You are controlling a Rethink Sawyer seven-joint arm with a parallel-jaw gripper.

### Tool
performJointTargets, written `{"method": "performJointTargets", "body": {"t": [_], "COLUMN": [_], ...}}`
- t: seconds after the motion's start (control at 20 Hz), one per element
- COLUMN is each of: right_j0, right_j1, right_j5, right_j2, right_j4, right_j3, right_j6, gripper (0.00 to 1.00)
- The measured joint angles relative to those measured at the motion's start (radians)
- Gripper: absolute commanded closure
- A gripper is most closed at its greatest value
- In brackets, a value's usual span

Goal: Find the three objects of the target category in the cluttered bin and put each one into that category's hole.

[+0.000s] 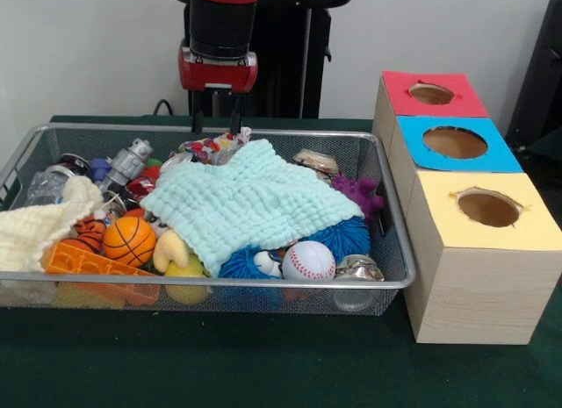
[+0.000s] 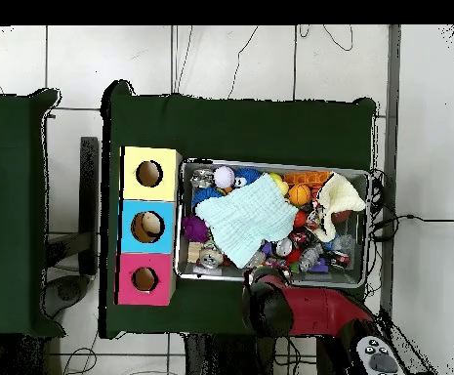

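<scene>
Three holes top the wooden box: red (image 1: 432,93), blue (image 1: 455,142) and yellow (image 1: 488,208), all in a row just beside the wire bin (image 1: 397,276), at its right edge in the front view. That bin is packed nearly rim to rim. A pale mint cloth (image 1: 255,202) covers its middle, with a baseball (image 1: 308,261) and a small basketball (image 1: 129,240) near the front rim, a cream cloth (image 1: 39,224) draped over the left edge, and a purple spiky toy (image 1: 361,194) by the right wall. Over the back rim hangs the end effector (image 1: 216,124), its two prongs parted and holding nothing. Bare green surface (image 1: 263,364) lies in front.
</scene>
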Motion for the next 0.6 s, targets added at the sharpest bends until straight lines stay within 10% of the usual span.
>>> {"method": "performJointTargets", "body": {"t": [0.6], "right_j0": [-0.004], "right_j1": [0.114], "right_j5": [-0.138], "right_j2": [-0.015], "right_j4": [0.0], "right_j3": [0.006], "right_j6": [0.0], "gripper": [0.0]}}
